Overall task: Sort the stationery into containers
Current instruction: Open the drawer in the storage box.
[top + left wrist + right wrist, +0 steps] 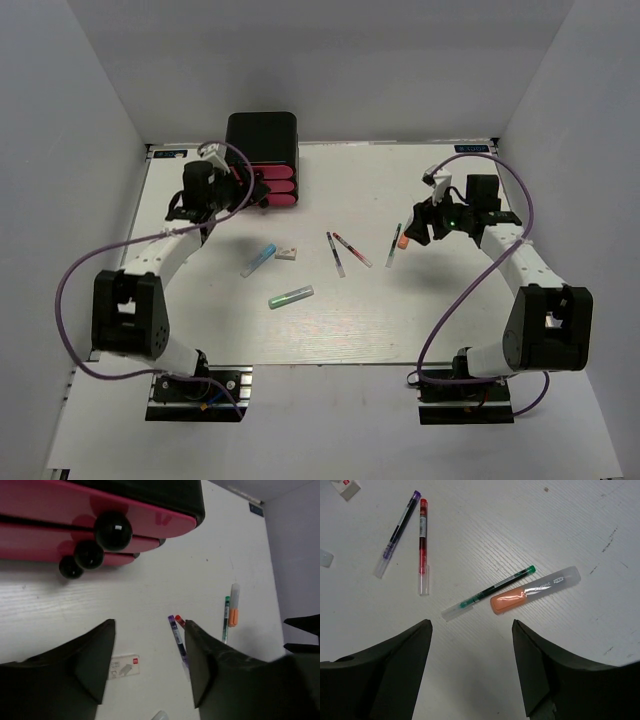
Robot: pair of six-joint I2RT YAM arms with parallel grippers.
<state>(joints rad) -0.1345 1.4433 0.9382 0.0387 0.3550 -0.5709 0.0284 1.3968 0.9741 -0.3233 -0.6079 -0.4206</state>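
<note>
The black box (262, 138) with three stacked pink drawers (279, 187) stands at the back left. Its black knobs (113, 530) show in the left wrist view. My left gripper (243, 192) is open and empty just in front of the drawers, above the table (150, 647). My right gripper (415, 230) is open and empty above the orange marker (535, 590) and the green pen (490, 592). A purple pen (397, 534) and a red pen (423, 545) lie mid-table. The white eraser (287, 252), the light-blue marker (258, 260) and the green marker (291, 296) lie left of centre.
White table (420, 320) enclosed by white walls at the back and both sides. The eraser (122, 665) lies below my left gripper, with the purple pen (176, 632) beside its right finger. Purple cables loop from both arms.
</note>
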